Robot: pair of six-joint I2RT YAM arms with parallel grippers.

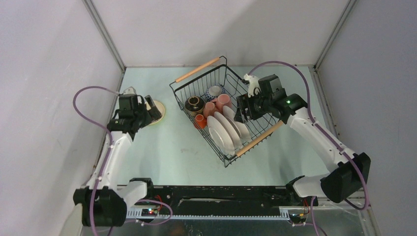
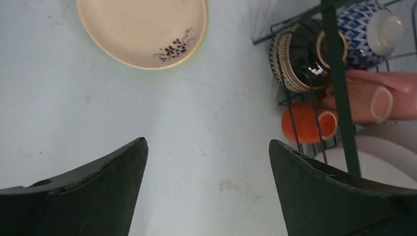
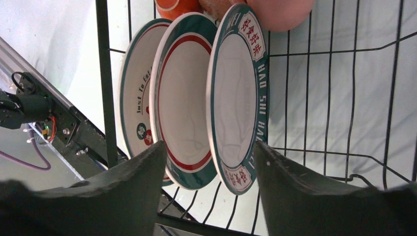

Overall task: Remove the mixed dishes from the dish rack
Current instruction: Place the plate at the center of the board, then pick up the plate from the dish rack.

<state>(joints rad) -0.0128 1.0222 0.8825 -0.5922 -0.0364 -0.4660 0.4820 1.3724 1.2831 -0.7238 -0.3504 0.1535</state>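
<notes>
White arms (image 1: 314, 132), black joints (image 1: 344, 183), purple cables (image 1: 82, 93)

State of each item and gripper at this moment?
dish rack: loaded, on table.
plates: three upright in rack.
pink mugs: inside rack.
cream saucer: flat on table, outside rack.
left gripper: open, empty, above table.
right gripper: open, aimed at plates.

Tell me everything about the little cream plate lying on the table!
The cream plate is round, shallow and looks like glazed china, with a thin greenish edge and a small dark sprig painted inside. It lies flat, face up, on the pale table, left of the wire rack. Only the table touches it.
</notes>
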